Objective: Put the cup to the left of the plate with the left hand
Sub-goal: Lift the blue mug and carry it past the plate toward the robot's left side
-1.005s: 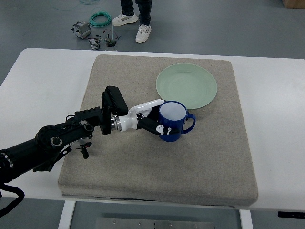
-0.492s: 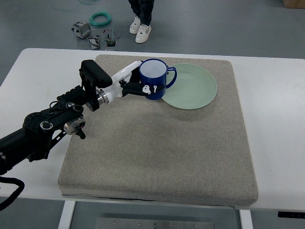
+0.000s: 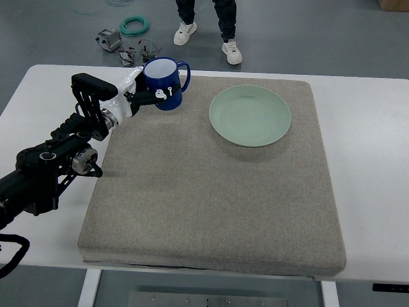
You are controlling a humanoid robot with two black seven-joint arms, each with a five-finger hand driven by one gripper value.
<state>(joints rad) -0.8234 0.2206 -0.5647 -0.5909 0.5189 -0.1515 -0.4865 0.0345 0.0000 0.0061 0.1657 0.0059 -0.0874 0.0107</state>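
Black left arm [image 3: 54, 163] reaching in from the left edge over the white table [image 3: 48, 96]. Left hand [image 3: 142, 96] clamped around the blue cup [image 3: 165, 84], white fingers [image 3: 161, 93] wrapped on its side. Cup upright at the far left corner of the grey mat [image 3: 211, 192], handle toward the green plate [image 3: 250, 116], well apart from it. Beyond the table, a person's shoes [image 3: 208, 41] on the floor.
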